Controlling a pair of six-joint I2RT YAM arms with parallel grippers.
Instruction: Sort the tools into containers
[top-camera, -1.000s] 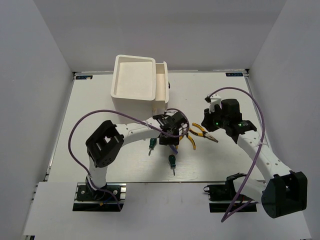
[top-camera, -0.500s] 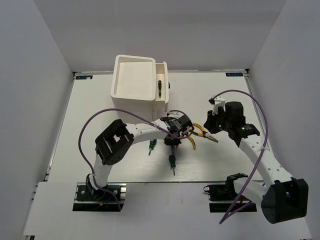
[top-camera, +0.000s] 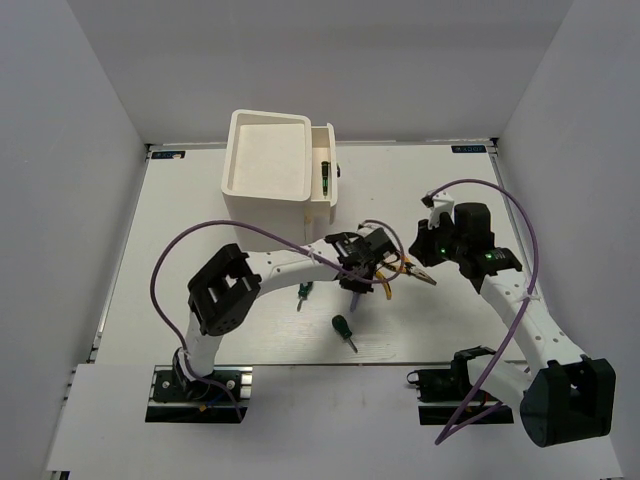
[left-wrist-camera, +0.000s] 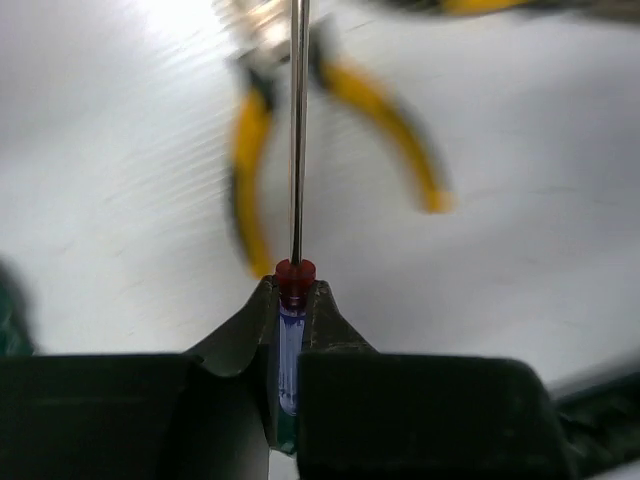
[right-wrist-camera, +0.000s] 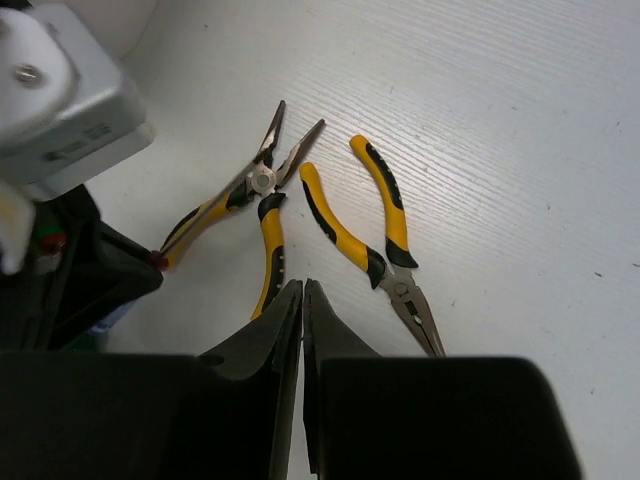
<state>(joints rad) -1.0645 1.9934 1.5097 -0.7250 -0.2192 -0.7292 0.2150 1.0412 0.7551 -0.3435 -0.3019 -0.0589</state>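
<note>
Left hand pinching a thin screwdriver.
Clear purple handle, red collar, bare steel shaft; right hand pressed together near yellow-gripped pliers on the ribbed white desk.

Thin purple-handled screwdriver clamped in left claw; yellow-handled long-nose pliers beside second yellow-handled pliers on white counter; dark-green screwdriver inside open white drawer.

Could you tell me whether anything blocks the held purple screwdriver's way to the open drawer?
Nothing visible does: only bare table lies between the purple screwdriver in the left gripper and the open drawer.
</note>
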